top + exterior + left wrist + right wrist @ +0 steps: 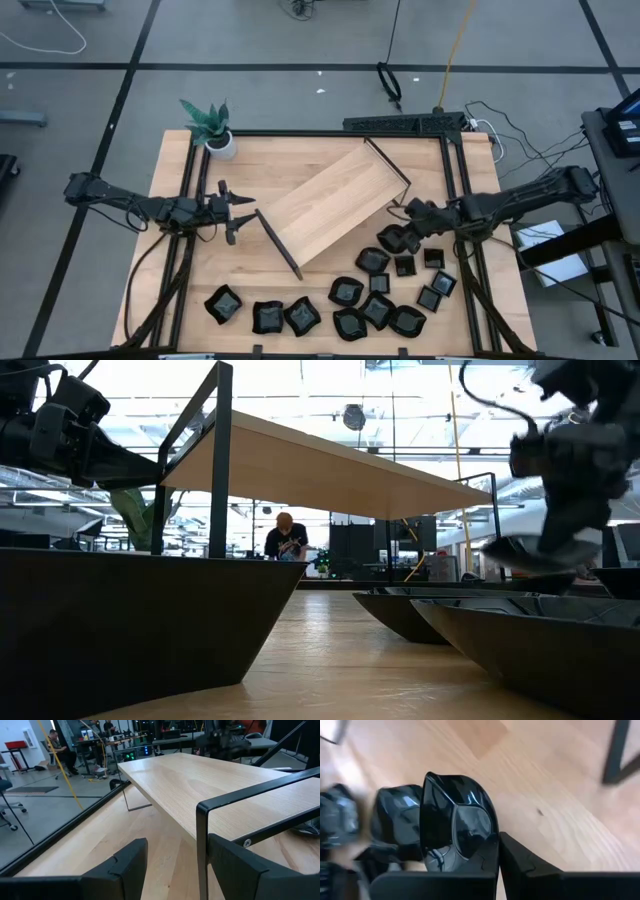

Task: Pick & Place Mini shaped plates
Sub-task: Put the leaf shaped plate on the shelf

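Two hands are in view: the right hand (408,238) is clamped on the rim of one glossy black plate (457,822), lifted a little off the surface (300,310) just beside the tray's (335,200) right end. The other mini plates (375,312) lie scattered on the wooden surface along its near edge and right side, none on the pale tray. The left hand (238,212) waits with fingers apart beside the tray's left end rail (278,244).

Straight down over the whole desk (330,160); level at desk height; wrist views close; tray (335,205) shared by all
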